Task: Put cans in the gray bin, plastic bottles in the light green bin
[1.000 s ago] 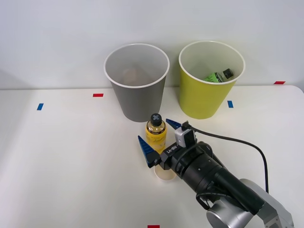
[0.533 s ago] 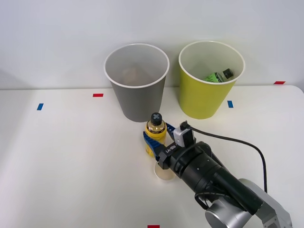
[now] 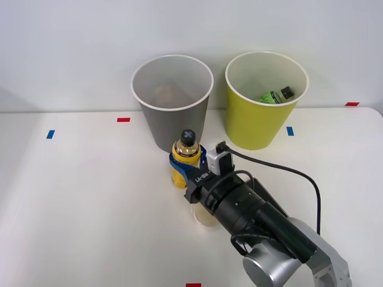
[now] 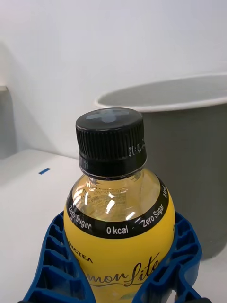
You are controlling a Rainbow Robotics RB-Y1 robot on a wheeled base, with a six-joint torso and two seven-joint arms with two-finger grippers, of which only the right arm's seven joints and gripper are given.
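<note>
A yellow plastic bottle (image 3: 183, 161) with a black cap is held upright just in front of the gray bin (image 3: 172, 104), with my right gripper (image 3: 185, 164) shut on its body. In the wrist view the bottle (image 4: 118, 222) sits between the blue fingers (image 4: 52, 265), with the gray bin (image 4: 189, 142) right behind it. The light green bin (image 3: 265, 100) stands to the right of the gray one and holds a greenish bottle (image 3: 276, 95) with a black cap. Inside the gray bin a faint shape shows at the bottom; I cannot tell what it is.
A small white paper cup (image 3: 204, 217) stands on the white table (image 3: 84, 197) under my arm. Red and blue tape marks (image 3: 123, 119) dot the table. A black cable (image 3: 281, 173) loops from the wrist. A white wall rises behind the bins.
My gripper closed on the yellow bottle, which now sits a little higher and further left in the front view, nearer the gray bin.
</note>
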